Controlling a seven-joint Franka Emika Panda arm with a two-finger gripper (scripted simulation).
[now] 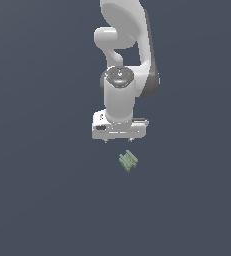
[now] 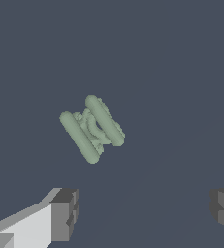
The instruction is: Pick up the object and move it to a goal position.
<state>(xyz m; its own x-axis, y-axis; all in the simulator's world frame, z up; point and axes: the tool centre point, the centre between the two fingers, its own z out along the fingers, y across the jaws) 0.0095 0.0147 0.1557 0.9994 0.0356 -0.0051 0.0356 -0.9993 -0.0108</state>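
Nearest the wrist camera are the two dark finger pads [image 2: 65, 213] of the claw [image 2: 142, 213], standing wide apart with nothing between them: the claw is open and empty. Beyond them, on the plain dark tabletop [image 2: 181, 72], lies the object [image 2: 91, 128], a tiny pale green piece with two rounded bars joined by a ridged, notched waist, set at a slant to the line between the fingers.

From outside, the white arm [image 1: 127, 50] hangs straight down with the claw [image 1: 118, 140] pointing at the tabletop. The object [image 1: 128, 161] lies just beside it, at about five o'clock from the claw, not touching it and not yet between the fingers.

The step in hand looks like the approach before the grasp. To do it well, I judge the claw should first shift toward five o'clock until it is centred over the piece, then turn about its vertical axis so the pads face the long outer flanks of the two bars, not the notched ends. Only then should it descend, low enough for the pads to bracket the body, and close gently; such a small, ridged piece could twist or squirt out under an off-centre pinch.

No goal marker is visible in either view. No brand, label or writing can be read anywhere.
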